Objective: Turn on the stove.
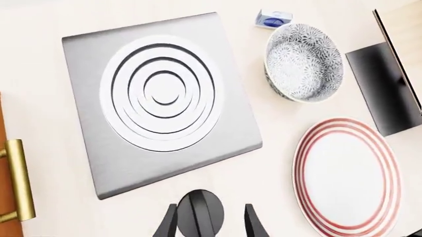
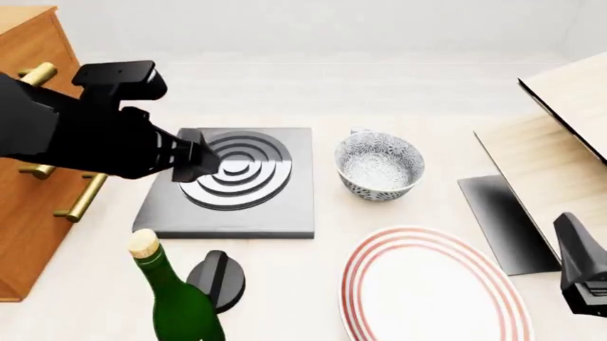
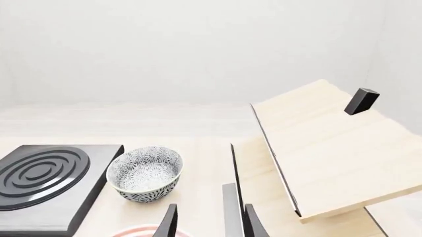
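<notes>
The stove (image 2: pixel 284 213) is a flat dark grey slab with raised concentric rings, left of the table's middle. Its small black round knob (image 2: pixel 218 277) sits on the table in front of it. My left gripper (image 2: pixel 199 160) hovers above the slab's left part. In the left wrist view the stove (image 1: pixel 86 64) takes up the left and middle of the frame and the left gripper (image 1: pixel 211 228) is open and empty, with the knob (image 1: pixel 199 210) showing below, between the fingers. My right gripper (image 3: pixel 211 224) is open and empty at the near right, away from the stove (image 3: pixel 39 173).
A green bottle (image 2: pixel 175 302) stands just left of the knob. A patterned bowl (image 2: pixel 379 167) and a red-rimmed plate (image 2: pixel 431 284) lie right of the stove. A dark flat panel (image 2: pixel 502 220) and a wooden rack (image 2: pixel 569 142) are at the right. A wooden cabinet (image 2: pixel 28 213) stands at the left.
</notes>
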Robot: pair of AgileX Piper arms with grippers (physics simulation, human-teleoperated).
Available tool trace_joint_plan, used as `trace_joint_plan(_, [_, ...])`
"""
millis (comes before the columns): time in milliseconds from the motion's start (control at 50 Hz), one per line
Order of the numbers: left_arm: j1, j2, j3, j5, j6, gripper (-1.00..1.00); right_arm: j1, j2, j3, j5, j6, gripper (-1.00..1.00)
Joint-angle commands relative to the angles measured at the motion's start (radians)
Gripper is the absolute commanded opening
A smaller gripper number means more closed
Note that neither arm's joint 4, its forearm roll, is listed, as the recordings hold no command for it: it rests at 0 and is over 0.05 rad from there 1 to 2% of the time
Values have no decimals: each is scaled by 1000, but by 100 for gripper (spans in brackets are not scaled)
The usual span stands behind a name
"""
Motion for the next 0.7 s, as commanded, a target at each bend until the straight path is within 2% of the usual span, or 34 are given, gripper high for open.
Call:
trace_joint_plan(20, [2,24,49,-49,-20,100,0,0,0,0,0,100])
trace_joint_plan(360, [5,64,77,-106,-22,100,0,0,0,0,0,100])
trace_joint_plan(600, [0,64,167,-177,-65,100,0,0,0,0,-1,100])
trace_joint_plan(700, [4,67,177,-189,-73,100,0,1,0,-1,0,100])
